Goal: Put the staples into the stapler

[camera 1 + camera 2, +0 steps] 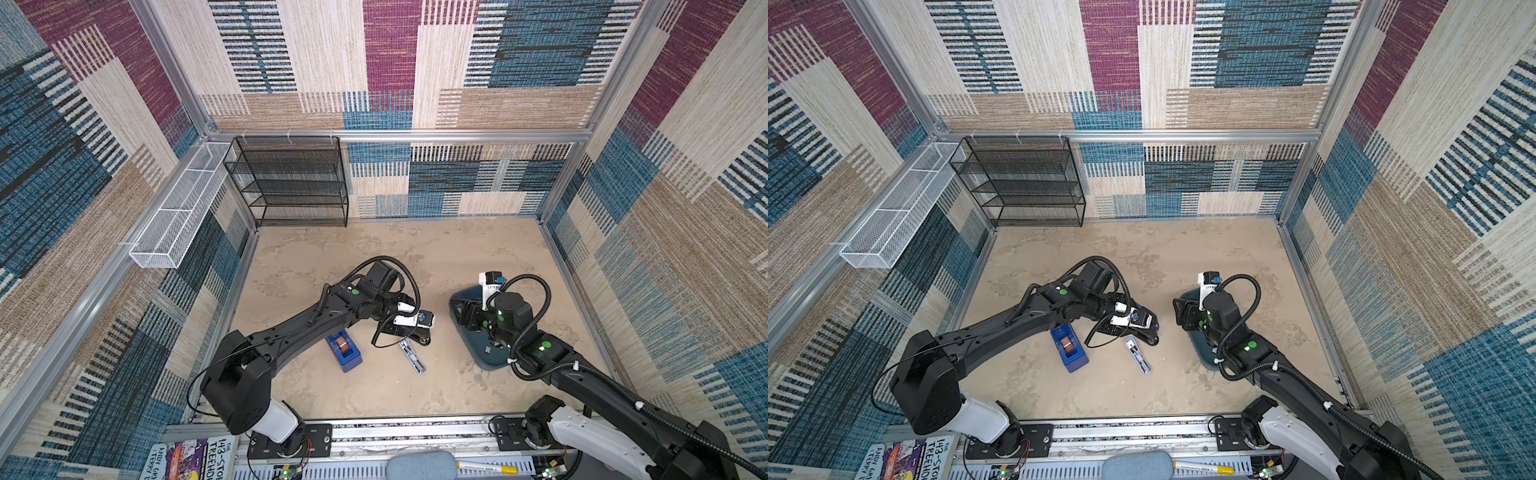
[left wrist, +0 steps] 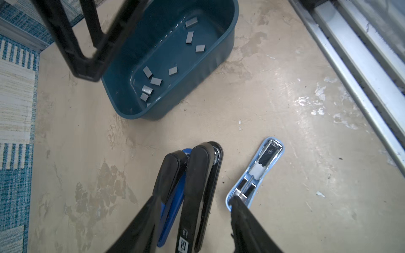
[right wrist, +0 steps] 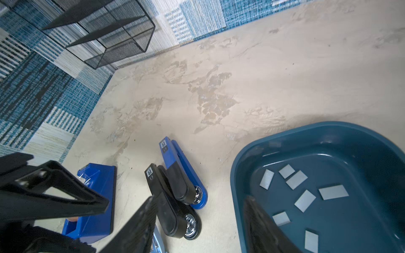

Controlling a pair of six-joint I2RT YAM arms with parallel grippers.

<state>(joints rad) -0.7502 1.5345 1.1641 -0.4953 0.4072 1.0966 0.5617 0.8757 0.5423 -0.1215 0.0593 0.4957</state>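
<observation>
The left gripper [image 2: 194, 198] sat open low over the beige mottled surface [image 2: 285, 114]. Its fingers straddled a long black stapler [image 2: 198, 181] and a blue stapler with a black top [image 2: 172, 210], both lying along the fingers' line. Just outside 1 fingertip lay the small light-blue stapler [image 2: 256, 173], flipped open with its metal channel up. Its long axis slanted slightly outward from the gripper and its far end pointed ahead. Farther ahead, at least 8 flat light-grey metal staple strips [image 2: 156, 81] lay in a dark teal oval plastic tub [image 2: 219, 59], long axes pointing every way. The right gripper [image 3: 199, 197] hovered at that tub's rim, fingers apart, gripping nothing. In both top views the right arm [image 1: 582, 365] hid most of the strips; the wrist views showed them best.
</observation>
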